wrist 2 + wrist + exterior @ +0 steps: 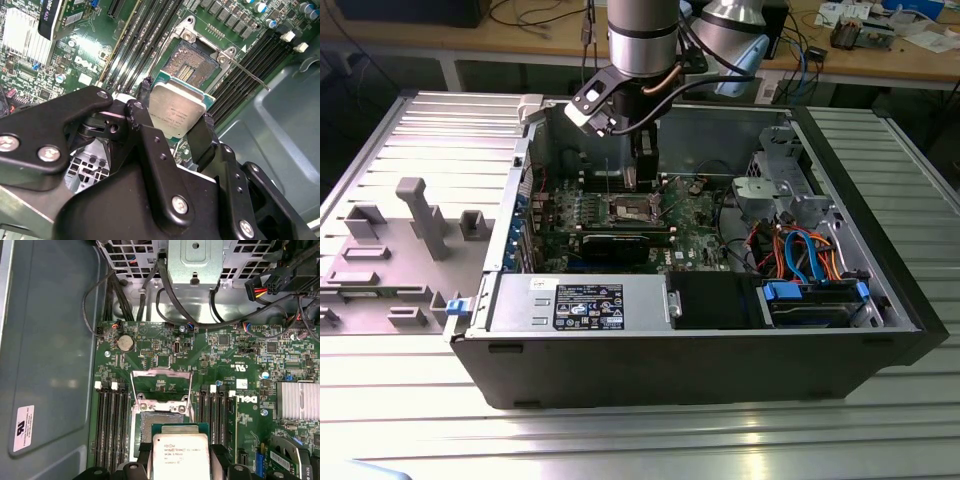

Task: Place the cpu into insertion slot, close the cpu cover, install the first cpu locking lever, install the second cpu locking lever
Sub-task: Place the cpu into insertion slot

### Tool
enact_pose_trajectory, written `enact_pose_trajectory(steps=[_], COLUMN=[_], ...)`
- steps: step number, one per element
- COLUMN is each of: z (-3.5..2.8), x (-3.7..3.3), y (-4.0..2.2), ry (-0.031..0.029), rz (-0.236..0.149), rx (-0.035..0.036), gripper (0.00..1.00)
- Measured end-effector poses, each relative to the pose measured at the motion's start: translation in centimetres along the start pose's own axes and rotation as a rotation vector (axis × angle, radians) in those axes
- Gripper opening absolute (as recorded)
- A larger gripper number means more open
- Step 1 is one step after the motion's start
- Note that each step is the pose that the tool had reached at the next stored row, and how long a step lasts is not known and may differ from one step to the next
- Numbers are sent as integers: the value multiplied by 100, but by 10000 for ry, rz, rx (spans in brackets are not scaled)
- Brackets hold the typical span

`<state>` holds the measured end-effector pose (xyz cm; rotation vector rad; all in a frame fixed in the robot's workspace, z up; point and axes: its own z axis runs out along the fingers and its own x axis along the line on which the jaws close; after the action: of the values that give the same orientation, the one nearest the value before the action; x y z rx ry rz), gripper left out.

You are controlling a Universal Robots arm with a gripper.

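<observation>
Silver-grey, the chip (176, 106) sat pinched between the black fingers (202, 137) of the gripper (175, 125). It hung over one edge of the bare socket (192, 62) on the green board (225, 355). In the first wrist view, the thin metal cover (161, 373) stood swung open beyond the socket.
</observation>
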<state>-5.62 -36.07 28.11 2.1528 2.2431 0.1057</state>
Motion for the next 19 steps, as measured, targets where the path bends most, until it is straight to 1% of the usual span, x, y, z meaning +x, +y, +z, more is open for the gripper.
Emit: enact_pose_trajectory(steps=[10, 13, 16, 19], z=[1, 33, 100, 139], x=[1, 2, 8, 33], y=[0, -3, -8, -11], ry=[0, -7, -33, -32], rz=[0, 98, 458, 479], rx=[1, -2, -10, -12], gripper=[55, 55, 55, 55])
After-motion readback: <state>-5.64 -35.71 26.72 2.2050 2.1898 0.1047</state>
